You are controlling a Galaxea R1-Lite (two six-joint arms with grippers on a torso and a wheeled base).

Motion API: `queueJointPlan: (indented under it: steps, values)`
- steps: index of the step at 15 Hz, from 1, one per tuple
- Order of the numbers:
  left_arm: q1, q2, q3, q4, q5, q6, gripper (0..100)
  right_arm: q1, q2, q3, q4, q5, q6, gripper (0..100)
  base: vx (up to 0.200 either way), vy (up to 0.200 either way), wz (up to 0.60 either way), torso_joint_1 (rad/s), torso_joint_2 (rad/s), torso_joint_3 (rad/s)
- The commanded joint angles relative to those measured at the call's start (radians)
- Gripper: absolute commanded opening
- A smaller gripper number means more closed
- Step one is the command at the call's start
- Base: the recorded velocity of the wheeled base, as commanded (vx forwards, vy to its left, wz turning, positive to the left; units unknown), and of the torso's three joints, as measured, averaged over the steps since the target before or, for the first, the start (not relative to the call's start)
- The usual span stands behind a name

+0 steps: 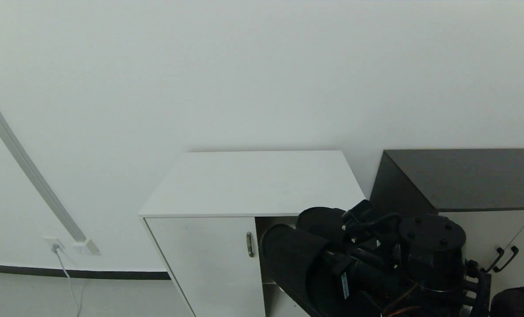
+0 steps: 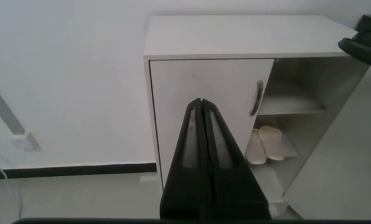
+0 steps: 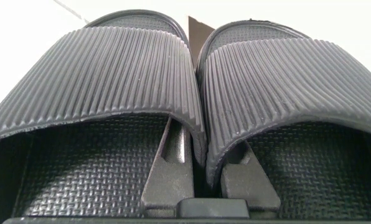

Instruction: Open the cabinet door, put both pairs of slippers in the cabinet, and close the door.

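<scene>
My right gripper (image 3: 201, 155) is clenched on the pair of black slippers (image 3: 111, 74), pinching their inner edges together. It holds them just before the open right half of the white cabinet (image 1: 253, 180). The pale slippers (image 2: 264, 144) lie inside on the lower shelf (image 2: 292, 149). My left gripper (image 2: 201, 109) is closed on nothing and faces the cabinet.

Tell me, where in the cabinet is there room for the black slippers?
The upper shelf is bare all across the open half. The lower shelf is crowded by the door, where the pale slippers lie; a narrow bare strip is left between them and the side wall.
</scene>
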Motion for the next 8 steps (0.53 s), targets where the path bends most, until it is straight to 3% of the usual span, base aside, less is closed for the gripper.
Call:
queueJointPlan:
  steps: [1, 8]
  values:
    - [0.0, 0.001, 0.0, 0.0, 0.0, 0.0, 0, 0.001, 0.019, 0.006, -0.005, 0.0, -0.001, 0, 0.0, 0.0, 0.0, -0.159, 0.36, 0.203]
    - [0.001, 0.001, -0.001, 0.0, 0.0, 0.0, 0, 0.003, 0.019, 0.012, -0.005, 0.002, -0.001, 0, 0.0, 0.0, 0.0, -0.183, 0.43, 0.241]
